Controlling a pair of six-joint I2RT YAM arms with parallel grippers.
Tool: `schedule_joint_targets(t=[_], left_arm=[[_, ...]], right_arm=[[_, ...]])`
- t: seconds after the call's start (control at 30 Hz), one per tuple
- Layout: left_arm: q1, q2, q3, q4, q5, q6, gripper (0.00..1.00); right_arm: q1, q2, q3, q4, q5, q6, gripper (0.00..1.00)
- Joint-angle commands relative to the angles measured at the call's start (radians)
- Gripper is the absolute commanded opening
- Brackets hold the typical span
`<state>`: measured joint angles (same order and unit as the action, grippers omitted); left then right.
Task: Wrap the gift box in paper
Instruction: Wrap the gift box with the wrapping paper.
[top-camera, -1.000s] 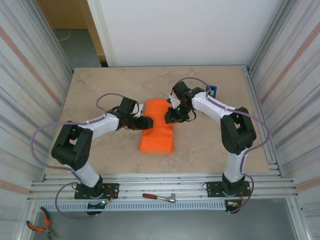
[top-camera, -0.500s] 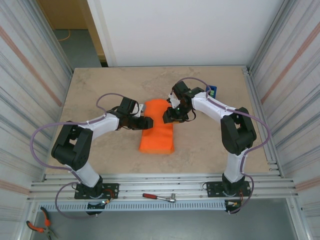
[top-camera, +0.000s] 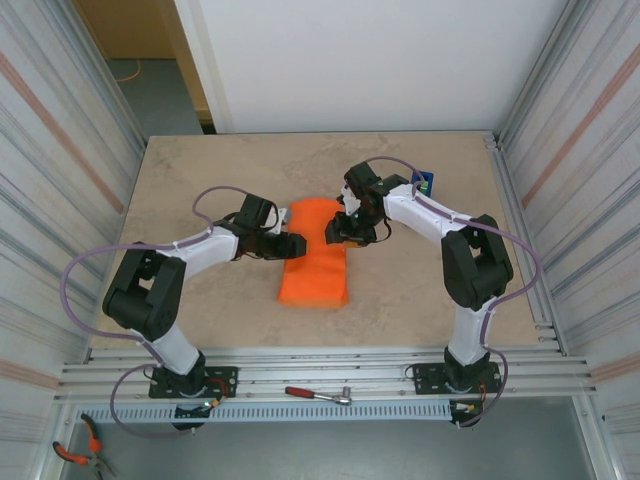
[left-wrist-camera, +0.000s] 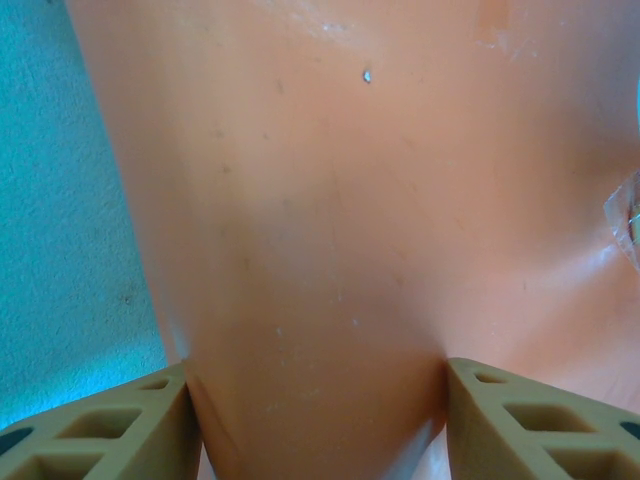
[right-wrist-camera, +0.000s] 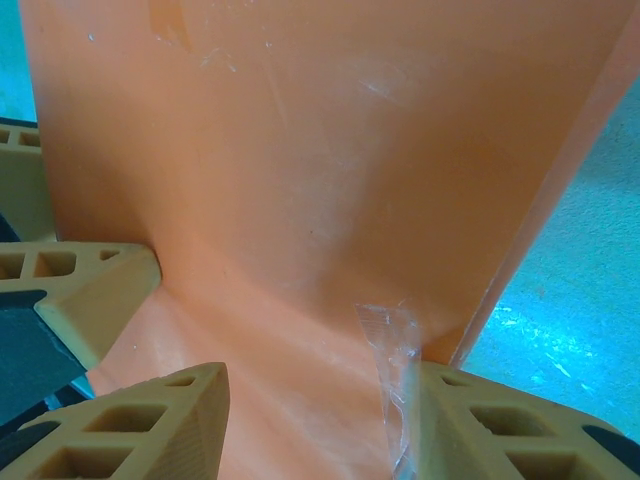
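The paper (top-camera: 314, 262) lies as a long orange bundle in the middle of the top view, on the tabletop (top-camera: 200, 180). It runs from just above centre down toward the lower middle. Its upper part sits raised and squared, so the box is most likely folded inside there, though none of its pink surface can be made out.

The left pincer (top-camera: 292, 245) meets the bundle from the left of the frame. In its wrist view both fingers (left-wrist-camera: 110, 425) press against the paper, which narrows between them, so it is gripping the wrapped bundle at its left edge.

The right pincer (top-camera: 338, 234) is at the bundle's upper right edge. Its fingers (right-wrist-camera: 150, 420) stand apart with paper between them, and a strip of clear tape (right-wrist-camera: 392, 380) hangs at a fold beside the right-hand one. Whether they pinch the sheet or merely straddle it, I cannot tell.

The sheet looks thin, light and smooth. It should crease wherever it is squeezed, tear under a hard tug, and spring back from any fold left unpinned. The box underneath looks small and light, so it would probably slide on the tabletop if pushed from one side alone. The safest hold is across the boxed part, where there is something stiff to clamp against. For a loose flap, a hold close to its fold line beats one at the floppy free edge. The tape looks only partly stuck and needs pressing down flat, not pulling. The dispenser (top-camera: 424, 184) stands at the upper right.
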<state>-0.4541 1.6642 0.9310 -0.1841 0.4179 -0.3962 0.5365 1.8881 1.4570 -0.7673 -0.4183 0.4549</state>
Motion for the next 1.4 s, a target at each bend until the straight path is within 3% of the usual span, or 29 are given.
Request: schedule_joint_targets(t=[0.0, 0.37, 1.37], left_arm=[[-0.021, 0.085, -0.046, -0.132, -0.169, 0.031, 0.59], [-0.022, 0.084, -0.044, -0.134, -0.171, 0.031, 0.58], [-0.023, 0.084, -0.044, -0.138, -0.177, 0.031, 0.58]], right_arm=[[-0.003, 0.005, 0.000, -0.067, 0.063, 0.046, 0.51], [-0.003, -0.001, 0.007, -0.061, 0.066, 0.074, 0.55], [-0.038, 0.018, -0.003, -0.085, 0.066, 0.253, 0.56]])
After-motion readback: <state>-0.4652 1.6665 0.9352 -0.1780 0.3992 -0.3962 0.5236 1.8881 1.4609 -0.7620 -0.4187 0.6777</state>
